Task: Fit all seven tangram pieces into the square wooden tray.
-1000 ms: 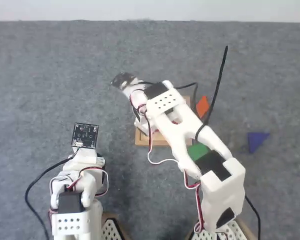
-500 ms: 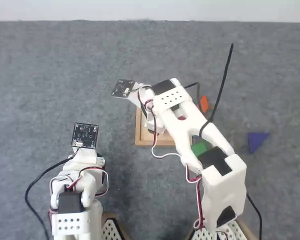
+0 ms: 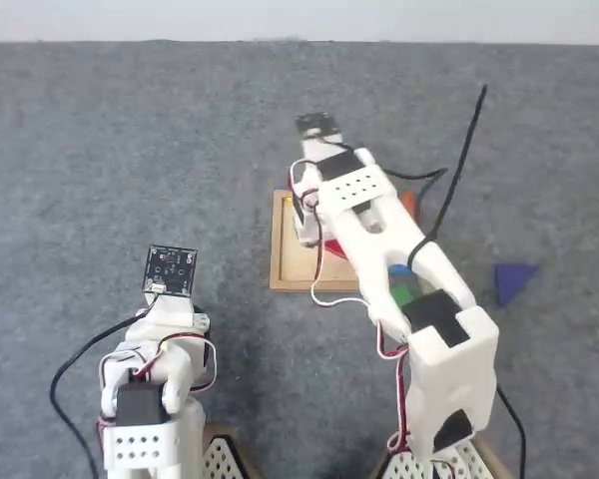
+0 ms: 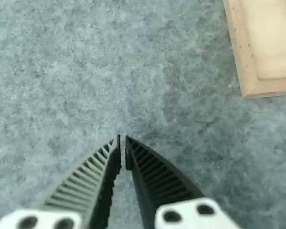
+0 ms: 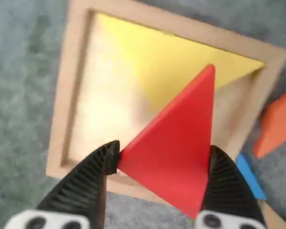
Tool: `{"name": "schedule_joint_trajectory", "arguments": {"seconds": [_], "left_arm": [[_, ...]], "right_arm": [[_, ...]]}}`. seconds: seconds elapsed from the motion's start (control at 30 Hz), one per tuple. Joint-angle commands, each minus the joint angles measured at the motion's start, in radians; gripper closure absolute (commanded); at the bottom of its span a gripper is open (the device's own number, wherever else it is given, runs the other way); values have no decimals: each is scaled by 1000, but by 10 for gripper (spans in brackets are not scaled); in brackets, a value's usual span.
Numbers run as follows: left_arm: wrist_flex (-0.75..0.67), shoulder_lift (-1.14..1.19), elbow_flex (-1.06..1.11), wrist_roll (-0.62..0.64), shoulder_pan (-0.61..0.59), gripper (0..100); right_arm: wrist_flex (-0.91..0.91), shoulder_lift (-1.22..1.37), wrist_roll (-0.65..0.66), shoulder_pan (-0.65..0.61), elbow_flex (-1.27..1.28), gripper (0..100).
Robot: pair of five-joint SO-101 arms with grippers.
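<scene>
My right gripper [image 5: 163,155] is shut on a large red triangle [image 5: 176,148], which it holds tilted just above the square wooden tray [image 5: 66,95]. A yellow triangle [image 5: 181,67] lies flat in the tray's far half. In the high view the right arm [image 3: 364,215] stretches over the tray [image 3: 288,254], and a bit of the red triangle [image 3: 331,246] shows beneath it. My left gripper [image 4: 122,139] is shut on nothing, low over the grey carpet, with a corner of the tray [image 4: 257,57] beyond it.
An orange piece [image 3: 409,205], a small blue piece [image 3: 399,269] and a green piece [image 3: 404,295] lie by the tray's right side, partly under the right arm. A dark blue triangle [image 3: 512,279] lies farther right. The left arm [image 3: 155,369] is folded at the near left.
The right arm has swung to the right and its wrist has turned, carrying the red triangle over the tray and uncovering the tray's left part. The left arm has not moved.
</scene>
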Motion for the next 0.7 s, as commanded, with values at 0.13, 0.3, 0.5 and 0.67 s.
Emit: {"name": "schedule_joint_trajectory", "arguments": {"seconds": [0.13,0.3,0.5,0.67], "left_arm": [[3,-17,-10,-2,5,979],[3,-17,-10,-2,5,979],[3,-17,-10,-2,5,979],[3,-17,-10,-2,5,979]], "right_arm": [[-54,67,-34,41,-63,829],[-61,91,-137,50,-64,829],[-59,90,-192,62,-64,829],[-59,90,-245,107,-64,829]]}}
